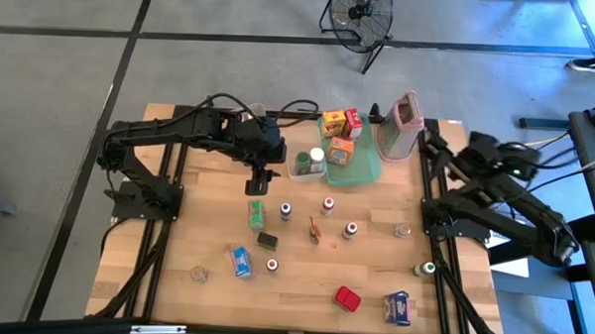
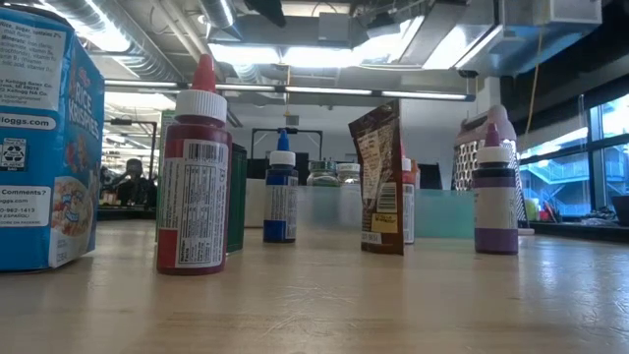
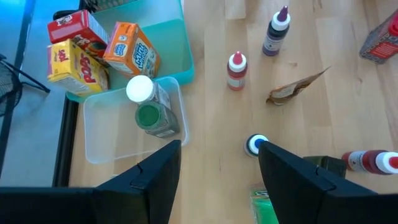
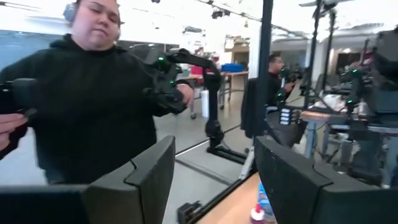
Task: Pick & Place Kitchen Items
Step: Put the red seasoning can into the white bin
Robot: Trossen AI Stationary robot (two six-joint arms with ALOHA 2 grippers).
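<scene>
High view, wooden table [image 1: 304, 276], grey floor [image 1: 61, 129]

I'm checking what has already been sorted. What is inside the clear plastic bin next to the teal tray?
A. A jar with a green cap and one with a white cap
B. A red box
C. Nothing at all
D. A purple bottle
A: the left wrist view shows a white-capped jar and a green-capped one standing in the clear bin, beside the teal tray.
</scene>
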